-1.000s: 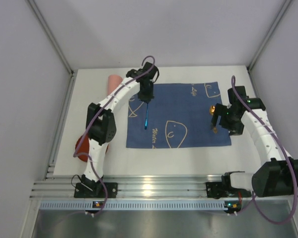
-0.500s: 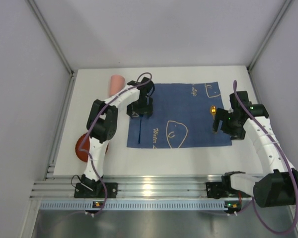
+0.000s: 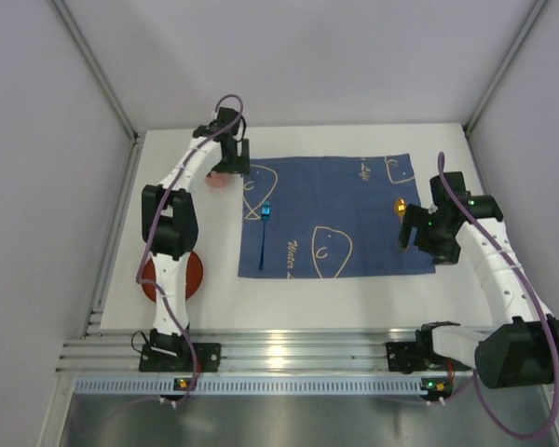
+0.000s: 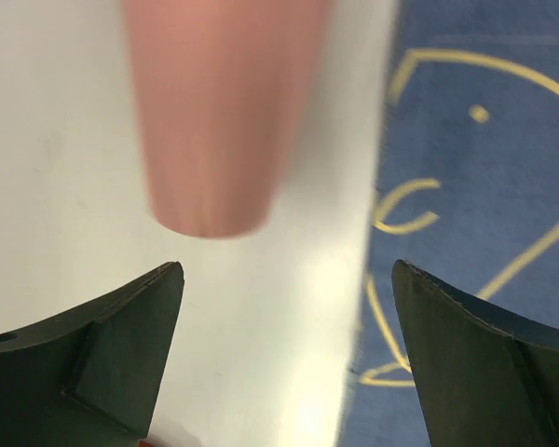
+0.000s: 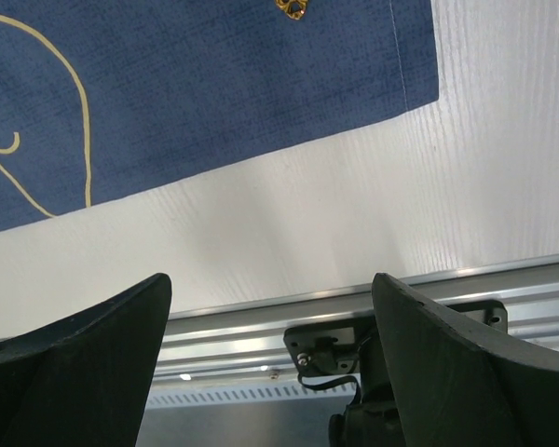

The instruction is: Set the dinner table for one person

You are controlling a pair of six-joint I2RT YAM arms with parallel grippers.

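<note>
A slim blue fork [image 3: 264, 228] lies free on the left part of the dark blue mat [image 3: 354, 200], which is spread on the white dinner table [image 3: 354, 298]. My left gripper [image 3: 228, 166] is at the table's far left, past the mat's corner. It stands open [image 4: 287, 279] just short of a pink cup [image 4: 219, 112] lying on its side, which the arm mostly hides from above [image 3: 217, 177]. My right gripper [image 3: 412, 233] hangs open and empty [image 5: 270, 289] over the mat's right edge, beside a small orange object [image 3: 401, 207].
A red plate [image 3: 188, 277] sits at the near left, partly under the left arm. The silver rail [image 5: 373, 303] with the arm bases runs along the near edge. Grey walls close in the table on three sides.
My left gripper let go of the blue fork, which now lies on the mat, opened wide and swung to the far left over the pink cup. The right arm shifted only slightly.
</note>
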